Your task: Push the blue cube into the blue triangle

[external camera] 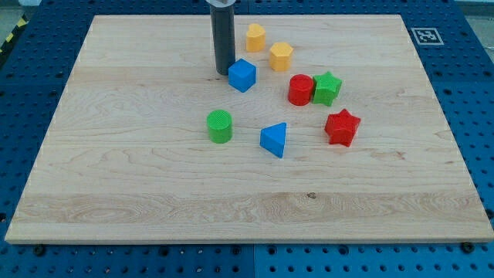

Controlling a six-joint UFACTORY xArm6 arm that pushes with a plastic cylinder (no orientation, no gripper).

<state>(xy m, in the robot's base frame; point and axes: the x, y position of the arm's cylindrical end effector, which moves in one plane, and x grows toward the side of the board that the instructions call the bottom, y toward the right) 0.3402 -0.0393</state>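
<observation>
The blue cube sits on the wooden board, above the view's middle. The blue triangle lies below it and slightly to the view's right, well apart from the cube. My tip is the lower end of the dark rod and stands right at the cube's left side, touching or nearly touching it.
A green cylinder stands left of the blue triangle. Two yellow blocks lie above and right of the cube. A red cylinder, a green star and a red star lie to the right. The wooden board has blue pegboard around it.
</observation>
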